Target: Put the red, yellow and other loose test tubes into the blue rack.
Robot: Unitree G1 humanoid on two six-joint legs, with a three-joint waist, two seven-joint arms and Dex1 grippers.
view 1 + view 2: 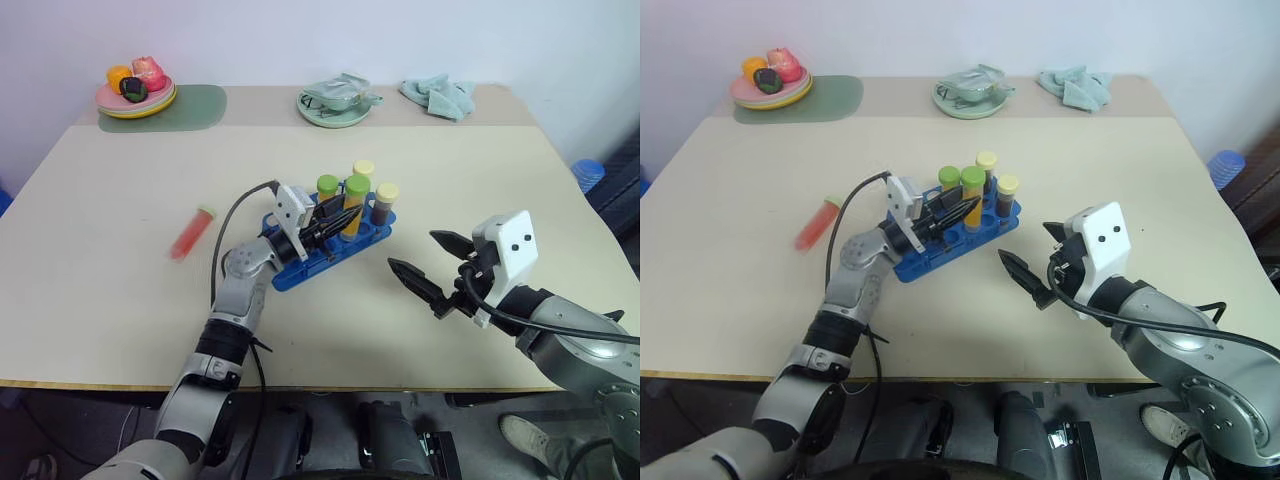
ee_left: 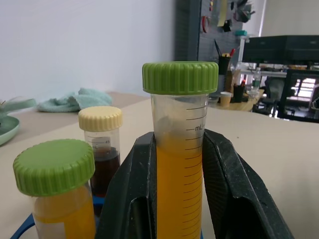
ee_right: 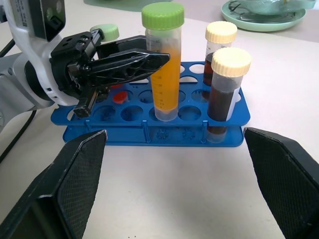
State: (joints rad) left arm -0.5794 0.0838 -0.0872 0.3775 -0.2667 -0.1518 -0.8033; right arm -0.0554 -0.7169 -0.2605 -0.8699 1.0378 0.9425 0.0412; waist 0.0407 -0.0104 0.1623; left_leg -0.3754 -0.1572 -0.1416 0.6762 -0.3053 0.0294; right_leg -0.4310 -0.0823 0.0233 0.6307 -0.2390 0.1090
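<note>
The blue rack [image 1: 330, 245] sits near the middle of the beige table [image 1: 120, 300], angled so its long side runs from about eight o'clock to two o'clock. Four capped tubes stand in or just over it. The left gripper [image 1: 345, 217] reaches over the rack from its eight o'clock end and is clamped tight on the orange-yellow tube with the green cap [image 3: 164, 64]; the left wrist view shows a black finger [image 2: 132, 194] pressed against each side of that tube, which is held upright with its base at the mouth of a rack hole. A second green-capped tube of yellow liquid [image 2: 57, 191] stands just beside it. Two dark brown tubes with pale yellow caps [image 3: 227, 87] stand at the rack's two o'clock end.

The red tube [image 1: 190, 232] lies on its side on the table, well apart from the rack at its nine o'clock, its green cap pointing toward one o'clock. It looks smeared there, so whether it is rolling I cannot tell.

The right gripper [image 1: 430, 265] hangs above the table at the rack's four o'clock, its fingers spread wide and holding nothing.

At the table's far edge, a plate of toy fruit [image 1: 135, 90] rests on a green mat [image 1: 190, 105] at eleven o'clock, a pale green dish [image 1: 335, 103] at twelve, and a crumpled teal cloth [image 1: 440, 95] at one.
</note>
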